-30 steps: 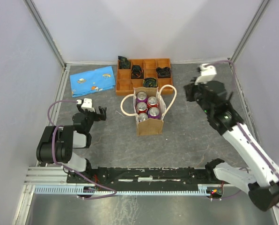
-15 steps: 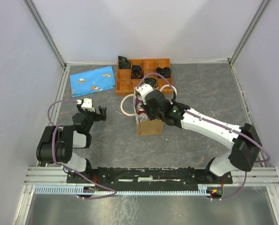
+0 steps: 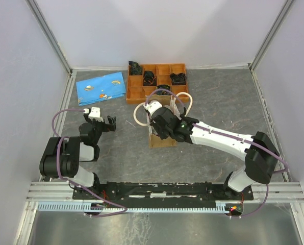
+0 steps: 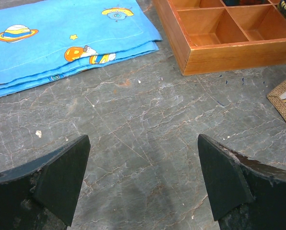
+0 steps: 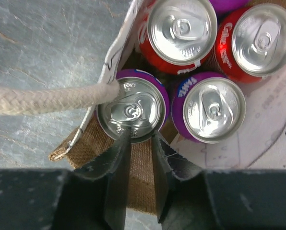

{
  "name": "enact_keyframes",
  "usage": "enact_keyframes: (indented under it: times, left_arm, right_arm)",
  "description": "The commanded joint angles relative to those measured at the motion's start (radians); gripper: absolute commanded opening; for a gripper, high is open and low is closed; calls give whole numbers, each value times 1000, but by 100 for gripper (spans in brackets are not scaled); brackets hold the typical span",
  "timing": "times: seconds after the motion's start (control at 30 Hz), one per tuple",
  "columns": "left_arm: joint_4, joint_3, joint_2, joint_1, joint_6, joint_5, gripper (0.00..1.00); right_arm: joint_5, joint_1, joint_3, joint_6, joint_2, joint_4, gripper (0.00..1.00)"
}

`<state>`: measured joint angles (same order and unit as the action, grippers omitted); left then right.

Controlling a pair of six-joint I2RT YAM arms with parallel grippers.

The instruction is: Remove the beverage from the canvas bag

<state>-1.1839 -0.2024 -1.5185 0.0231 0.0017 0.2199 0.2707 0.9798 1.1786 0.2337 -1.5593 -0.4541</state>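
Right jaws shifted over canvas bag [image 3: 162, 141]

The grey, marble-veined bench [image 3: 218, 102] carries three things. A blue planet-print cloth [image 3: 101, 88] lies flat at the far left, with an orange tray [image 3: 135, 93] just beside it. A tan bag [image 3: 162, 140] stands upright in front of the tray.

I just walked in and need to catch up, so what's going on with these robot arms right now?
The right arm reaches over the small tan canvas bag with white rope handles, which holds red and purple soda cans. The right pincer hovers just above the purple can at the bag's corner, fingers only slightly apart, gripping nothing yet. The left arm rests off to the side, the left pincer wide open over the grey stone-patterned table.
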Motion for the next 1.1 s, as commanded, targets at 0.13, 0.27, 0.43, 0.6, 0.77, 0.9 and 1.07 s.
enact_keyframes:
  times: [0.13,0.27,0.43,0.6,0.77,0.9,1.07]
  left_arm:
    - [-57,3,4,6,49,13,99]
    - [-56,3,4,6,49,13,99]
    - [-56,3,3,5,49,13,99]
    - [-57,3,4,6,49,13,99]
    - [-57,3,4,5,49,13,99]
    - [-56,3,4,6,49,13,99]
    - [-57,3,4,5,49,13,99]
  right_arm:
    - [-15,25,-67,74,3,-122,73]
    - [17,29,-51,65,-16,-123,97]
    - [17,32,-14,37,-42,-120,97]
    - [11,38,31,1,-43,-136,93]
    - [-16,38,63,-23,-29,-142,92]
    - [4,39,82,-31,-15,-139,90]
    - [23,39,112,-51,-4,-133,89]
